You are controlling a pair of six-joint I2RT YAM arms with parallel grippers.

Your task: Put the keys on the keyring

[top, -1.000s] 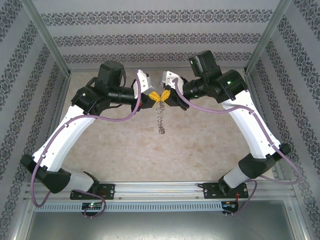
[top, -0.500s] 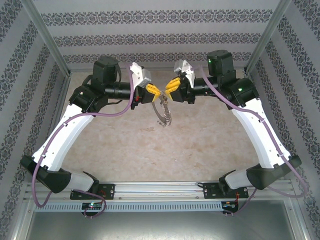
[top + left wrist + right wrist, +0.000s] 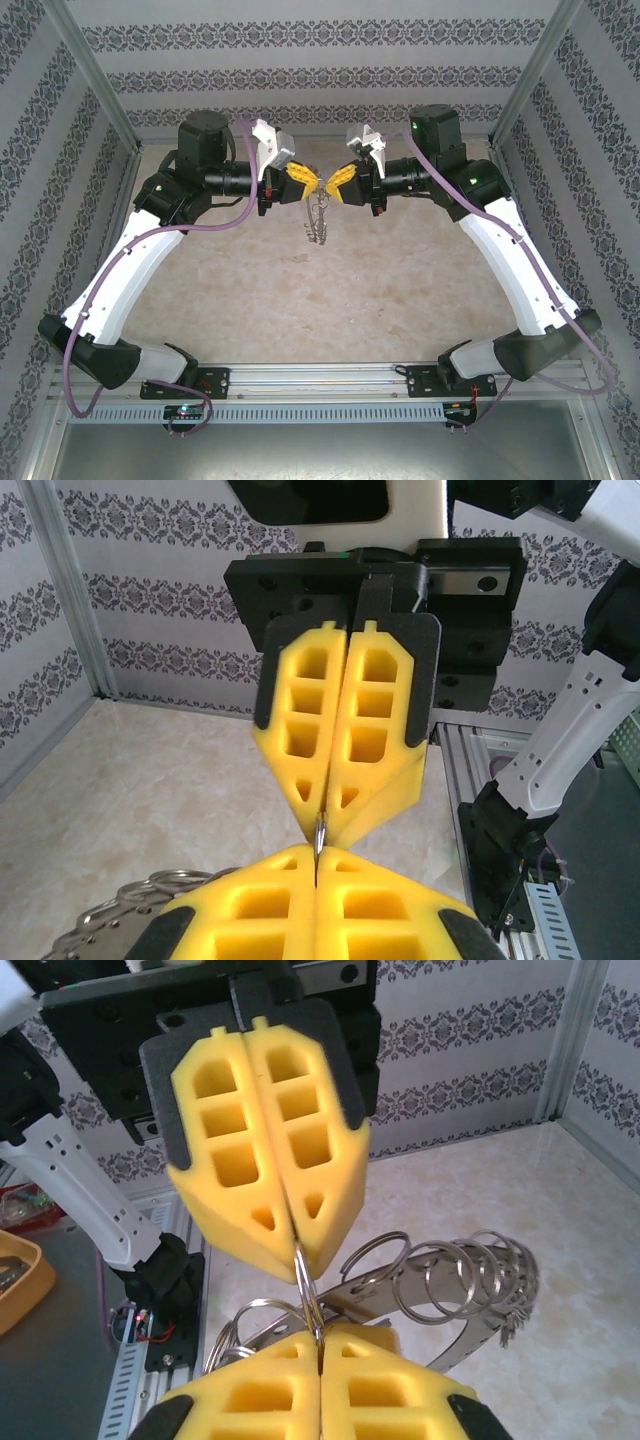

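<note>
Right end effector point(image 3: 331, 187) back tip-to-tip with left end effector point(image 3: 311, 184), both clamped on keyring point(image 3: 318, 215).

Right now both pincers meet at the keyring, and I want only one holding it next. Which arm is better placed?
Left, probably. The left pincer and right pincer are both shut on one loop of the keyring, but moments ago the left carried it alone.

Robotics lab test cell, dressed with home-like surfaces.
Aluminium frame posts point(image 3: 93, 75) hold wallpaper-patterned panels point(image 3: 320, 80) around a marble-look tabletop point(image 3: 330, 300). Two white-and-black robot arms point(image 3: 130, 265) are bolted to a slotted metal rail point(image 3: 320, 380), with purple cables point(image 3: 215, 228) and bare circuit boards point(image 3: 185, 410) at their bases.
</note>
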